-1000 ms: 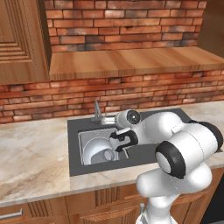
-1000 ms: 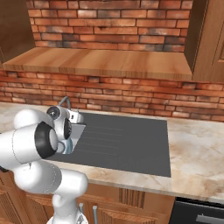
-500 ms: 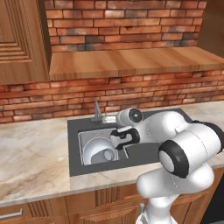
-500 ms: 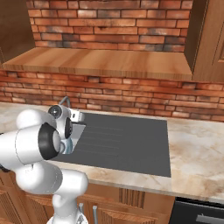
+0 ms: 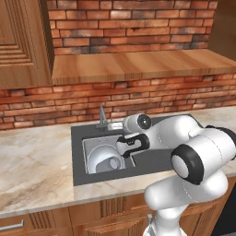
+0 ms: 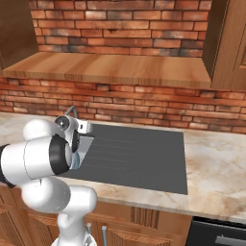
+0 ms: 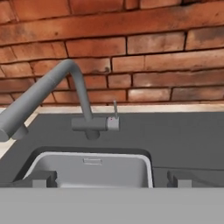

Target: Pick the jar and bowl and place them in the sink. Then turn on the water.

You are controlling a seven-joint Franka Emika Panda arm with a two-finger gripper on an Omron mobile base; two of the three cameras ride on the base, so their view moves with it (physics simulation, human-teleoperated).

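The arm point(image 5: 193, 161) is built of glossy white, rounded shell segments, thick and bulbous, joined by dark, near-black rings at each joint. One joint cap facing the left base view is a white disc inside a thick black ring. The hand is white, carrying small dark finger tips point(image 7: 41, 178).
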